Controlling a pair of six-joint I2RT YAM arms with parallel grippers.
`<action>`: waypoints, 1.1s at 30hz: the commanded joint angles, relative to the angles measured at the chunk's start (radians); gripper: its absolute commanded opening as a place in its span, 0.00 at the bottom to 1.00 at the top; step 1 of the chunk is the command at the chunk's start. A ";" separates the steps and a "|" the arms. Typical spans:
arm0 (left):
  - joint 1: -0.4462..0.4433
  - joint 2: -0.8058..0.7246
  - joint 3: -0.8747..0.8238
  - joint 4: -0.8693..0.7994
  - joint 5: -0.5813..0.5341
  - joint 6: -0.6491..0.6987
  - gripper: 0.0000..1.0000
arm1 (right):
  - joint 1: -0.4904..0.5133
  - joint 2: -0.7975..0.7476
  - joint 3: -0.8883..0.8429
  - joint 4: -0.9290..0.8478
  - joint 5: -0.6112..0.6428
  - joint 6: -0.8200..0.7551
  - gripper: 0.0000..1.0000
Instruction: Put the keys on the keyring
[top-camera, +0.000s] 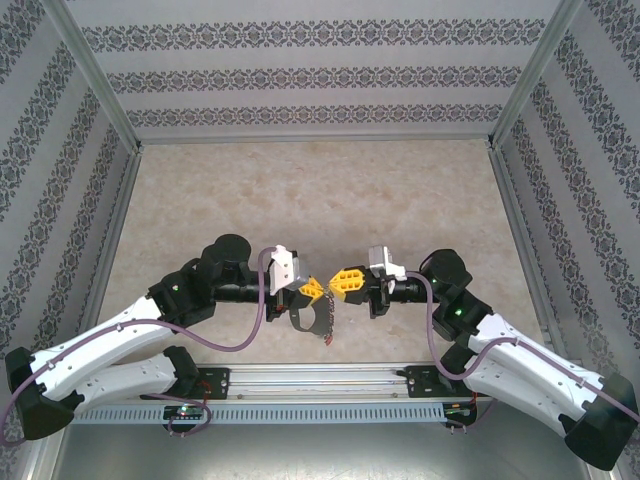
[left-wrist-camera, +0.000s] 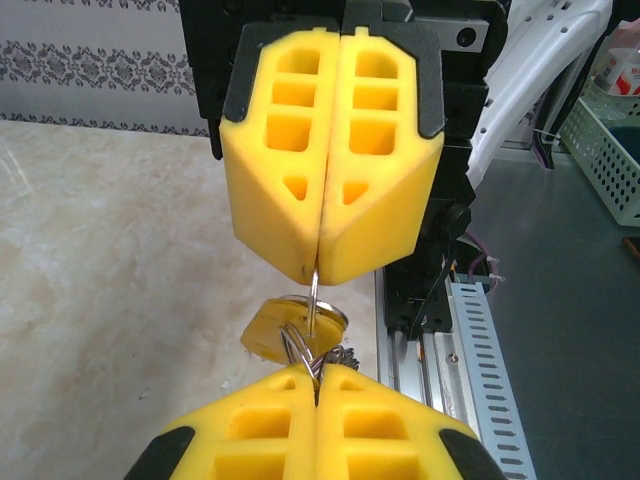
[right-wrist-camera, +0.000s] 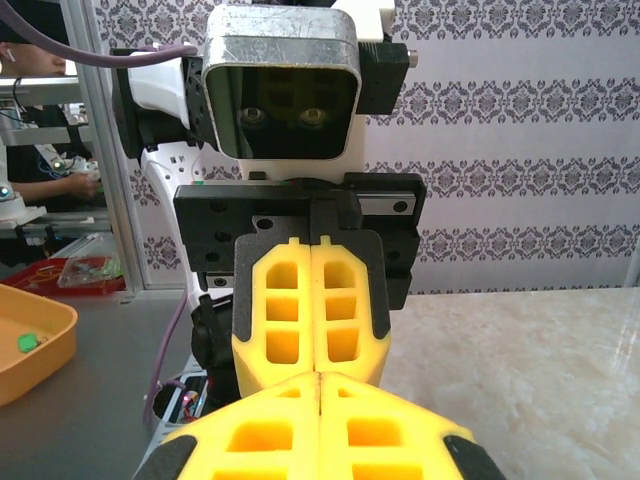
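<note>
- Two yellow foam-padded grippers meet tip to tip over the near part of the beige marbled table (top-camera: 320, 190), at about 6 o'clock from its centre in the top view. The left gripper (top-camera: 310, 290) sits at 9 o'clock of the right gripper (top-camera: 347, 282).
- At 6 o'clock of the meeting fingertips, a little more under the left gripper, is the grey metal oval keyring (top-camera: 310, 322). A small red speck shows at its lower end, too small to identify.
- The left gripper's pads are pressed flat together. In the left wrist view, grey loops of the keyring run into the seam between its fingertips, so it is pinching the keyring.
- The right gripper's pads are likewise pressed together, and they nip a thin metal strip (left-wrist-camera: 314, 295). The strip rises toward 12 o'clock from the bunch into the seam at the gripper's tips. I cannot tell whether it is ring wire or a key blade seen edge-on.
- Between the two grippers, a yellow-headed key (left-wrist-camera: 272, 335) lies at 8 o'clock of the strip, touching the bunch. More small metal pieces cluster at 4 o'clock, too tangled to tell apart.
- In the right wrist view, both pairs of pads face each other with their seams closed, the left gripper at 12 o'clock.
</note>
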 joint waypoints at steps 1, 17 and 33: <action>0.009 -0.004 0.010 0.039 0.019 0.017 0.00 | 0.009 0.001 0.005 0.047 -0.034 0.011 0.00; 0.009 0.025 0.032 -0.005 0.077 0.044 0.00 | 0.009 -0.017 0.010 0.048 -0.011 -0.005 0.00; 0.009 0.045 0.062 -0.038 0.088 0.082 0.00 | 0.000 -0.009 0.044 -0.099 -0.072 -0.073 0.00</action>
